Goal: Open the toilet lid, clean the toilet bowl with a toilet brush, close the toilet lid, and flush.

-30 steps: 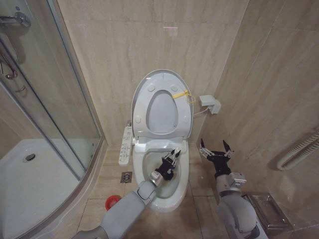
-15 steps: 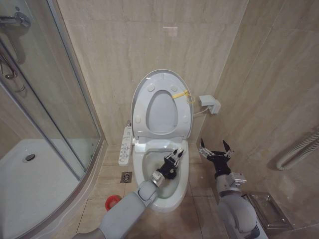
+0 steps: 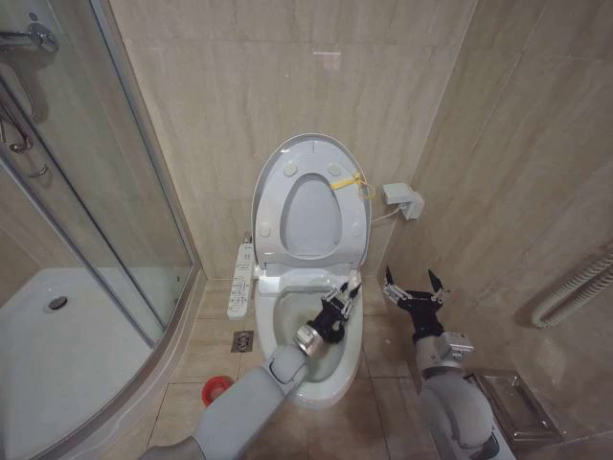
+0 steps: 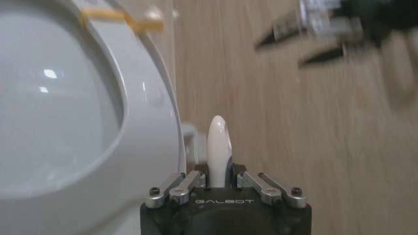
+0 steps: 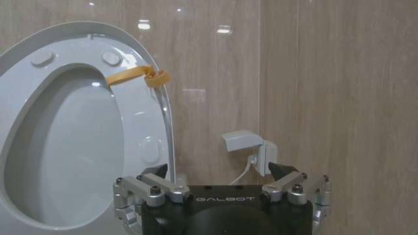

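The toilet brush (image 4: pixel 218 147) is pinched by the left end effector (image 3: pixel 340 303) over the toilet bowl (image 3: pixel 287 305). The toilet lid (image 3: pixel 311 203) is up. The right end effector (image 3: pixel 409 289) is spread wide beside the bowl.

To my left I see a glass shower enclosure (image 3: pixel 86 192) with a white shower tray (image 3: pixel 67 355) and its round drain (image 3: pixel 57 303). A chrome fitting (image 3: pixel 34 36) sits high on that side. Beige tiled walls (image 3: pixel 239 86) meet at a corner, where a white wall socket (image 3: pixel 403 200) carries a thin cord. A floor drain (image 3: pixel 242 340) lies in the tiled floor (image 3: pixel 215 307). Far right, a ribbed hose (image 3: pixel 575 286) curves above a metal tray (image 3: pixel 512 402).
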